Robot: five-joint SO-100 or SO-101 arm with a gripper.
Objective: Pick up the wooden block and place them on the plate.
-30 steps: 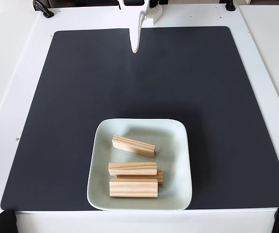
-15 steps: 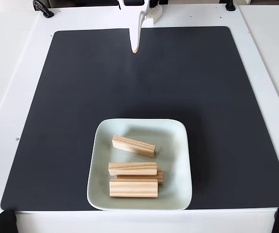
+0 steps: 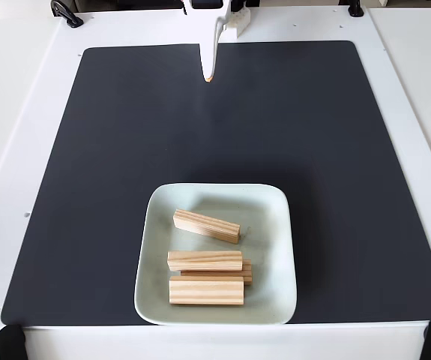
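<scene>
Blocks: four wooden blocks (image 3: pixel 206 226) lie on the plate (image 3: pixel 275 225), near edge.
Gripper (image 3: pixel 208 75): far edge, well apart from blocks; fingers shut.

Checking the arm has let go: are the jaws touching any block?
Apart. The fixed view shows the gripper at the mat's far edge, blocks on the plate.
</scene>
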